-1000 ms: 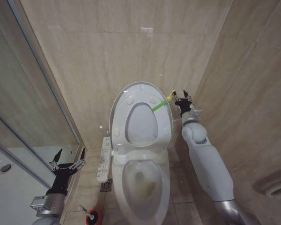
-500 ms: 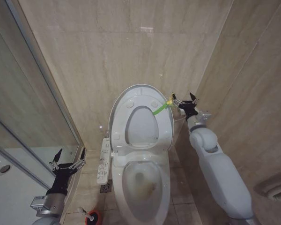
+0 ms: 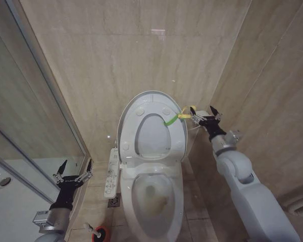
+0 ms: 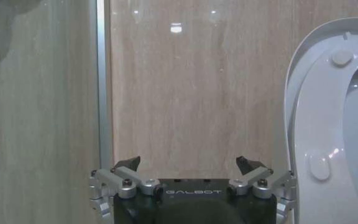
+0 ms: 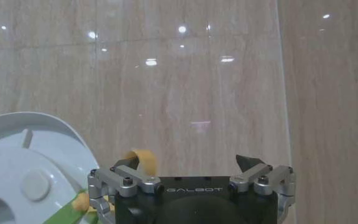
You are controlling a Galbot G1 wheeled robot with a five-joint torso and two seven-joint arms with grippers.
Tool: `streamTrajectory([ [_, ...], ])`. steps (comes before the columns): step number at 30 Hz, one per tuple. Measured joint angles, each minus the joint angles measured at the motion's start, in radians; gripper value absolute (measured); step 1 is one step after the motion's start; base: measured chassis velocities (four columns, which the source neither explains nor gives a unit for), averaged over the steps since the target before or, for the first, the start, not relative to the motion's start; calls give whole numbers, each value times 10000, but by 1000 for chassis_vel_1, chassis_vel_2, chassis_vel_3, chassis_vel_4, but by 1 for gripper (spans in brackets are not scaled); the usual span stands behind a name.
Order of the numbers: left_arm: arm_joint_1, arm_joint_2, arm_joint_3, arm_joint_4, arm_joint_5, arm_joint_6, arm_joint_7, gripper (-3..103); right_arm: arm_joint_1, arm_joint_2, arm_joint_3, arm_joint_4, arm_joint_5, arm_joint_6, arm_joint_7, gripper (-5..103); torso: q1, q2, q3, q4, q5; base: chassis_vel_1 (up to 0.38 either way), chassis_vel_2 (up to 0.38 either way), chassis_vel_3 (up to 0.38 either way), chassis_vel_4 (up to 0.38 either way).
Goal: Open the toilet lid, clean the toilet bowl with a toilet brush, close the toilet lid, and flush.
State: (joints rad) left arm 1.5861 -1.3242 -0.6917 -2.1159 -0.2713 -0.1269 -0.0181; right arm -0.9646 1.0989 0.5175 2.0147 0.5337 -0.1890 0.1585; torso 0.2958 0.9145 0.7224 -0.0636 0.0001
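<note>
toilet lid (image 3: 151, 118) raised, right gripper (image 3: 204, 115) spread beside its band (image 5: 143, 161), toilet brush (image 3: 93, 231) floor-level

A glass shower door (image 3: 20, 111) with a metal frame is standing just beside the left tool, on its outer side. A white control panel (image 3: 112, 169) is hanging just inward of that tool. A red brush holder (image 3: 100, 234) is sitting on the tiled floor (image 3: 98, 201) near it. Beige tiled walls (image 3: 141, 50) are rising beyond both tools.
</note>
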Motion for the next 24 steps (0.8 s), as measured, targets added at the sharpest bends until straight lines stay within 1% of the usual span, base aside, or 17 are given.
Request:
streamTrajectory([
  [4, 0, 0, 0, 0, 0, 0, 0, 100, -563, -15, 176, 388, 8, 6, 90, 100, 0, 0, 0, 1, -1, 0, 0, 0, 0],
  [13, 0, 0, 0, 0, 0, 0, 0, 100, -2011, 250, 441, 1452, -38, 16, 234, 100, 0, 0, 0, 2, -1, 0, 0, 0, 0],
  [16, 0, 0, 0, 0, 0, 0, 0, 100, -2750, 252, 527, 1852, -312, 327, -89, 100, 0, -1, 0, 0, -1, 0, 0, 0, 0],
  [24, 0, 0, 0, 0, 0, 0, 0, 100, -3611, 418, 694, 2538, -301, 661, -180, 100, -1, -1, 0, 1, -2, 0, 0, 0, 0],
])
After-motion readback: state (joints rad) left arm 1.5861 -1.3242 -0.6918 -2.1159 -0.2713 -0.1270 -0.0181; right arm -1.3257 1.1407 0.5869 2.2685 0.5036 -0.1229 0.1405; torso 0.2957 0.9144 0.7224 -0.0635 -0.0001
